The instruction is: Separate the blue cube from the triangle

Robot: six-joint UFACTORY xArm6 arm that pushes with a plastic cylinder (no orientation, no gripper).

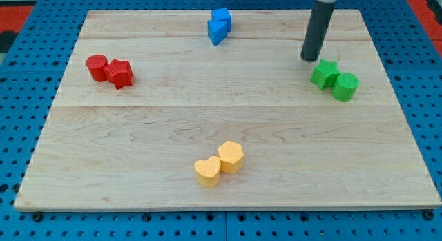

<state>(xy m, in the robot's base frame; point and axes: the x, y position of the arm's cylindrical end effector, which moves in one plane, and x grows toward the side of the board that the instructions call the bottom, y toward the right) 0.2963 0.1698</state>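
Observation:
A blue cube [222, 18] sits near the view's top centre of the wooden board [138, 130], touching a blue triangle [216, 33] just below and to its left. My tip [309, 58] rests on the board at the view's upper right, far to the right of the blue pair and just up and left of a green star.
A green star [324, 74] touches a green cylinder [345, 86] at the right. A red cylinder [97, 67] touches a red star-like block [120, 73] at the left. A yellow heart [207, 171] and yellow hexagon [231, 157] touch at the bottom centre.

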